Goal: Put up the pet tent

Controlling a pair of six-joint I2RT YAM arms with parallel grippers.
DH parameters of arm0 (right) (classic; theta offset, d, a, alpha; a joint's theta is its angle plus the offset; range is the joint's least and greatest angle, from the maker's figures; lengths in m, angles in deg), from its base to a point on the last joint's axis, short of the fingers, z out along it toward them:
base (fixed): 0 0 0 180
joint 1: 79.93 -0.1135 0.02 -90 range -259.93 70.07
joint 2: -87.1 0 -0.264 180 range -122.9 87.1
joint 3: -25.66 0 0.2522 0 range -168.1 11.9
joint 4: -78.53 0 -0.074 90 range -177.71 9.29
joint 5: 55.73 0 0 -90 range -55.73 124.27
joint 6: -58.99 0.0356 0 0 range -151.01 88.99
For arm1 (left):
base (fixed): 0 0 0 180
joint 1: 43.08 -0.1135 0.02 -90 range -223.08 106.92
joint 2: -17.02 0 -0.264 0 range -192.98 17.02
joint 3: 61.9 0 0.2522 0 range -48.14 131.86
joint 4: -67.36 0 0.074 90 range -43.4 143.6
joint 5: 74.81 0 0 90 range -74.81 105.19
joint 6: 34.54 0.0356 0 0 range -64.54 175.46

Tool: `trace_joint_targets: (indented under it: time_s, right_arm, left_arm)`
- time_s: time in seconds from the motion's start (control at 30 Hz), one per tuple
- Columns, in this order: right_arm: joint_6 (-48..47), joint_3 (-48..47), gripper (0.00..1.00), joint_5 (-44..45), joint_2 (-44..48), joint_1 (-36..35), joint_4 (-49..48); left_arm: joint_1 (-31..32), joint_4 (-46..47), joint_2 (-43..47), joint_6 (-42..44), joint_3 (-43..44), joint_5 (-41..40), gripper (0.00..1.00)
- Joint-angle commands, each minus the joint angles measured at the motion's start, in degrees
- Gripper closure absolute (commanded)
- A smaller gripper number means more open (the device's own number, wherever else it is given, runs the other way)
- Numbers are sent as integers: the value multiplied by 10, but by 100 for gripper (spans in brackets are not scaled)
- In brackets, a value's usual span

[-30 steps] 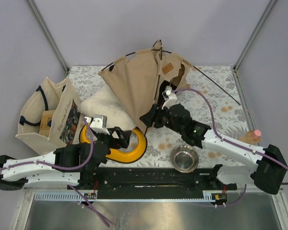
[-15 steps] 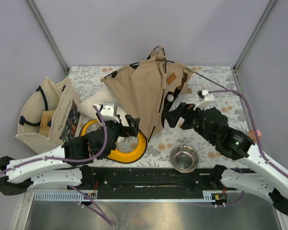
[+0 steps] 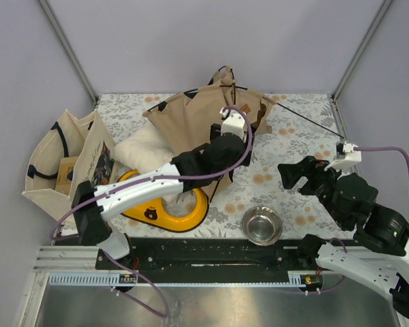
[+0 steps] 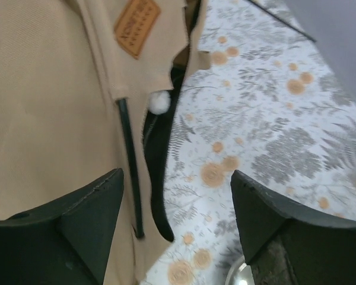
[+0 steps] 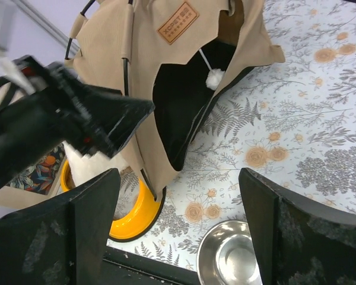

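The open room we see lies right of the pet tent (image 3: 191, 116): bare floral tablecloth (image 3: 293, 129) running out to the grey side wall, crossed at the back only by a thin loose black pole (image 3: 307, 122). A steel bowl (image 3: 262, 225) sits near the front edge. The left half is crowded with a white fluffy cushion (image 3: 146, 153), a yellow ring (image 3: 184, 211) and a tote bag (image 3: 68, 163).

The tent stands at back centre, its left flank against the cushion. Its opening faces front-right, with the pompom (image 5: 215, 78) hanging below the label (image 5: 178, 22).

The left gripper (image 4: 177, 178) hovers at the tent's front, jaws spread wide and holding nothing. The right gripper (image 5: 178, 178) is likewise wide and empty, well apart from the tent.

A second ago we saw the right gripper at the tent's opening and the left arm low over the yellow ring.
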Motion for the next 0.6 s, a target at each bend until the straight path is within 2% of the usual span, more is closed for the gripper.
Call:
trace_joint_targets:
  time_s: [0.0,0.03,0.17,0.27,0.43,0.57]
  right_arm:
    - [-14,-11,10,23,24,0,33]
    - [-17,-10,10,22,28,0,34]
    - [-28,0,10,18,37,0,38]
    - [-29,12,10,3,40,0,39]
    - [-22,29,10,-14,33,0,35]
    - [-33,33,10,-23,26,0,23]
  left_arm:
    - [-55,-3,-37,-25,57,40,23]
    - [-63,-5,-51,-25,68,45,24]
    - [-82,-23,-83,-15,101,50,44]
    - [-87,-30,-89,-6,112,41,72]
    - [-88,-35,-90,28,145,14,100]
    - [-88,-38,-84,62,175,-43,100]
